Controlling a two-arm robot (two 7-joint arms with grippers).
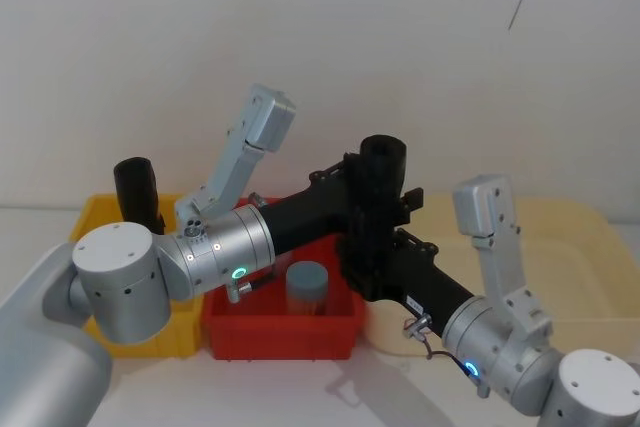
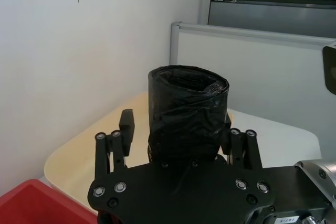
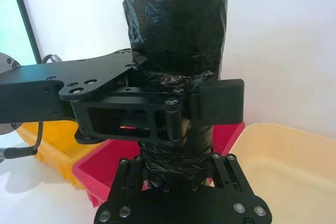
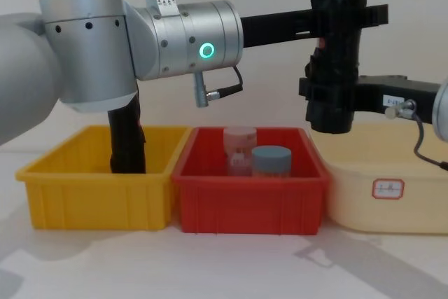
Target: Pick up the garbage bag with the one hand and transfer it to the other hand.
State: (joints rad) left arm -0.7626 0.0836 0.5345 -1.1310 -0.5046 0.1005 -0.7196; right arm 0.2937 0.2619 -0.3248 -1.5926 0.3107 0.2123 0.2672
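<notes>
Left fingers [image 3: 220,99] open around the upright garbage bag [image 3: 178,24] high, right fingers [image 3: 227,170] clamp lower

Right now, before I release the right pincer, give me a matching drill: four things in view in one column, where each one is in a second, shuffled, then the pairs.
Things:
1. garbage bag
2. second black roll
3. blue-lidded jar
4. cream tub

Places:
A. in the red bin
B. beside the red bin, on the robot's right
C. standing in the yellow bin
D. in the air, circled high by the opening left pincer and gripped low by the right pincer

Pairs: 1-D, 2-C, 3-A, 4-B
</notes>
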